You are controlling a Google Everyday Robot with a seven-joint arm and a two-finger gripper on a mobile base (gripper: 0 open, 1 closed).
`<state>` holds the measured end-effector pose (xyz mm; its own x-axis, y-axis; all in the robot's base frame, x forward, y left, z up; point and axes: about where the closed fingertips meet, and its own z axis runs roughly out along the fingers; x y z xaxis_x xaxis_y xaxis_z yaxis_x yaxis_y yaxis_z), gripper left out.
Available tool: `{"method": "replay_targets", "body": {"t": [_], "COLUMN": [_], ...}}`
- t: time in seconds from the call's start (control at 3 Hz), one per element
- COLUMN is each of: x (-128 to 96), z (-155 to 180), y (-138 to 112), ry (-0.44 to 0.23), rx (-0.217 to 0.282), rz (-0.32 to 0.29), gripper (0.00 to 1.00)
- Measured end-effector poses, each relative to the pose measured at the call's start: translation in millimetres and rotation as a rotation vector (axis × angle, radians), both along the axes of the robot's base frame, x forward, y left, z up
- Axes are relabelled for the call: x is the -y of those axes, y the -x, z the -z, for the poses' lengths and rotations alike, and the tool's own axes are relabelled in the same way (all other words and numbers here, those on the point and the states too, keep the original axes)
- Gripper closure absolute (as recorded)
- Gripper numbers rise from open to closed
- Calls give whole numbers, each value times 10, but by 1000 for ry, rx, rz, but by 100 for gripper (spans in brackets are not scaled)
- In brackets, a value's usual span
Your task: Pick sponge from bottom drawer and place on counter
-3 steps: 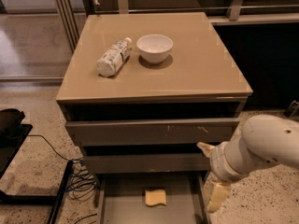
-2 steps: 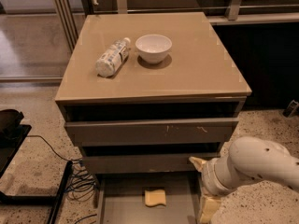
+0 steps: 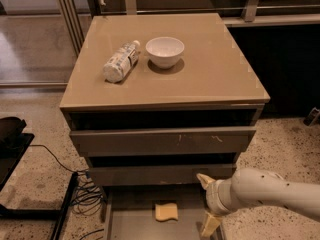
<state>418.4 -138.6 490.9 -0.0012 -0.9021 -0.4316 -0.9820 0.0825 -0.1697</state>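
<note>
pale yellow sponge (image 3: 166,211) lies flat on the grey floor of the pulled-out bottom drawer (image 3: 131,227), closest to where i stand. just right of the sponge, not touching it, hangs the white arm's gripper (image 3: 204,204), its two tan fingers (image 3: 210,224) spread wide with nothing between them. behind the sponge rise two more drawer fronts. above and beyond the sponge, the glossy taupe counter (image 3: 215,76) carries a plastic bottle (image 3: 121,61) lying on its side and a white bowl (image 3: 165,51).

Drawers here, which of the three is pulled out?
The bottom drawer: it sticks out with the sponge on its floor; the two upper drawers sit pushed in. The open hand hovers at its right side.
</note>
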Motion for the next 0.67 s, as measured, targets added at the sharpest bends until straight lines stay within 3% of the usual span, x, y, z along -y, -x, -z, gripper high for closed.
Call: {"method": "replay_targets", "body": {"t": [0.33,0.67], "x": [0,-70], "z": [1,323], "y": [0,-32], "ry": [0,-8], "rx": [0,-38], "rz": [0,11], "gripper": [0,0]}}
